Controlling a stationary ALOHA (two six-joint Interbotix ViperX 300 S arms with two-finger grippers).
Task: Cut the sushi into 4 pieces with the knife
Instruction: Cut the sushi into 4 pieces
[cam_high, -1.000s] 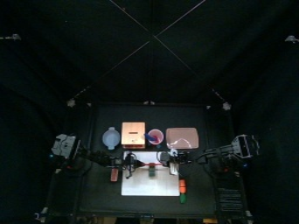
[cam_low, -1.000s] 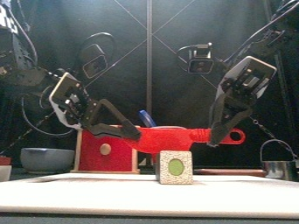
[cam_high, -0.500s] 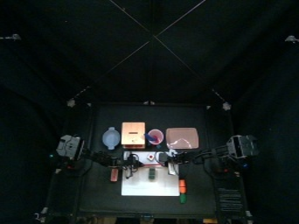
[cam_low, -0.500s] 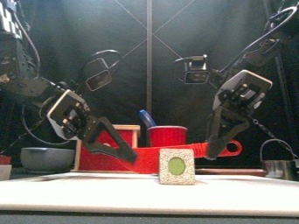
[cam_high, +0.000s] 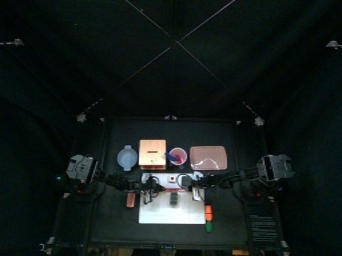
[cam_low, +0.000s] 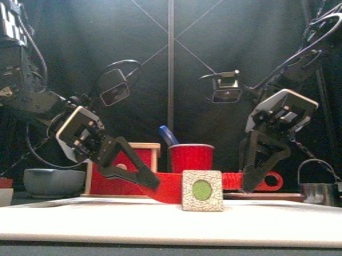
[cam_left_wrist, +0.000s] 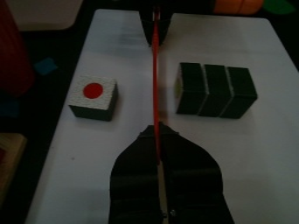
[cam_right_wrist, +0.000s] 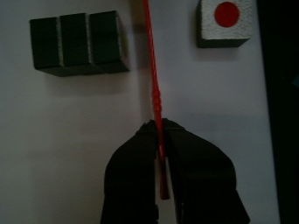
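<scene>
A red toy knife (cam_low: 170, 181) hangs level just above the white cutting board (cam_low: 80, 205), and both grippers hold it. My left gripper (cam_low: 144, 180) is shut on one end and my right gripper (cam_low: 251, 182) on the other. In the left wrist view the knife (cam_left_wrist: 156, 79) runs edge-on between a roll of three dark green blocks (cam_left_wrist: 216, 90) and one separate white piece (cam_left_wrist: 93, 98) with a red dot. The right wrist view shows the same split: the roll (cam_right_wrist: 79, 42) and the single piece (cam_right_wrist: 226, 22). From the front, the roll's white end face (cam_low: 202, 190) stands before the blade.
Behind the board stand a blue-grey bowl (cam_low: 54, 181), the wooden box with a red front (cam_low: 104, 172), a red cup (cam_low: 191, 157) and a metal pail (cam_low: 318, 192). The pink tray (cam_high: 209, 157) lies at the back right. Small toys (cam_high: 211, 215) sit by the board's right edge.
Both arms have come down together, lowering the red knife from about cup height to just above the board, behind the roll's front face.
</scene>
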